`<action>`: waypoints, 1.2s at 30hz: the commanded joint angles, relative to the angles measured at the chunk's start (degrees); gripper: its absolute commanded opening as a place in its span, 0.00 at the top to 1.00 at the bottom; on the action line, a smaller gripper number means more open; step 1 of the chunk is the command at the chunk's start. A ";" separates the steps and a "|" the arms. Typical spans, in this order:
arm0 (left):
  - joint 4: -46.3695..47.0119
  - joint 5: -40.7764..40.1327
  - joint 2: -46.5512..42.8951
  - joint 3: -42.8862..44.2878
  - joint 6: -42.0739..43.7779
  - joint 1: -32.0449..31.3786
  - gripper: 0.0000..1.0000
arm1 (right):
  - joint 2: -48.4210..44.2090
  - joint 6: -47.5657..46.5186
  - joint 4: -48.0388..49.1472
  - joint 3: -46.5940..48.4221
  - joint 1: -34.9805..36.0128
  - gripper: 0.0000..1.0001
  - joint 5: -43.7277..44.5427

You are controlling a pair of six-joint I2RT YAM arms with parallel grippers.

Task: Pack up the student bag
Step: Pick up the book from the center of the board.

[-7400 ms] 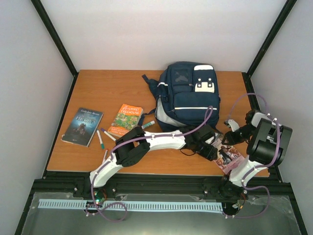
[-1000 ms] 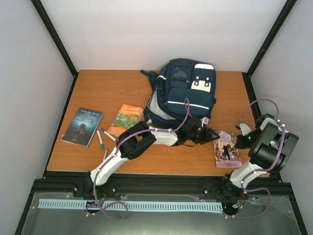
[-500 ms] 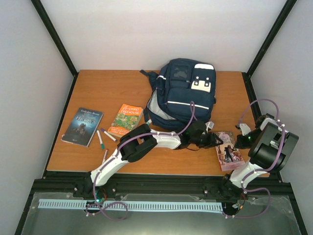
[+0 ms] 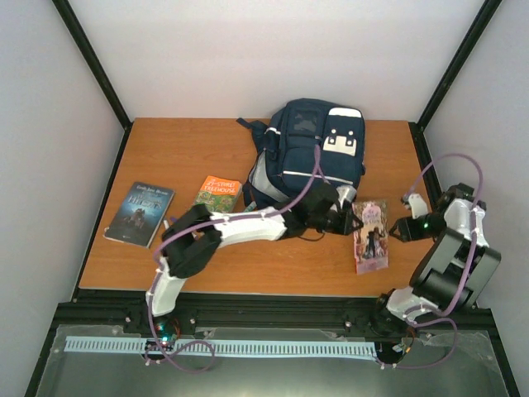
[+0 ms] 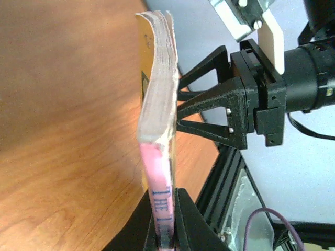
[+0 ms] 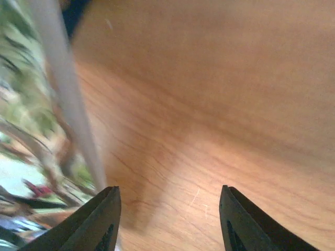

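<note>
White walls and a black frame close in a wooden tabletop. The student bag, navy with white stripes and a white patch, lies at the far side, right of centre. It is by far the biggest thing here. Pale lining shows along its near left side, so it appears to be open there.

The left arm reaches across the tabletop in front of the bag, while the right arm stands folded at the right edge.

Three books lie outside the bag. A dark book sits near the left edge, and an orange-and-green book lies just left of the bag. A pink book lies near the bag's near right corner, between the two arms.

The left jaws are clamped on the pink book at its spine end, as the left wrist view shows plainly. The right jaws stand apart just beside the book's opposite edge, with only bare wood between them and nothing gripped.

As far as can be seen, nothing has gone into the bag. The job looks to be at an early stage: the pink book is in hand but not yet inside, and the other two books are untouched.
</note>
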 commanded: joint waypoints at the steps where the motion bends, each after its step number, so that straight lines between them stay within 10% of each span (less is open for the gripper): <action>1: -6.39 -0.80 -12.01 -3.89 12.98 3.79 0.99 | -9.31 -2.47 -8.73 7.02 0.37 0.40 -13.52; 7: -13.70 1.58 -26.93 -11.53 21.57 7.45 0.99 | -15.80 -1.63 -14.21 13.67 2.83 0.00 -31.47; 21: -15.67 10.00 -47.40 -20.74 22.97 17.92 0.99 | -16.71 11.57 0.86 12.28 28.19 0.00 -48.04; 36: -6.21 24.89 -42.52 -17.87 19.02 21.68 0.99 | -12.31 15.67 7.45 8.12 33.04 0.00 -48.64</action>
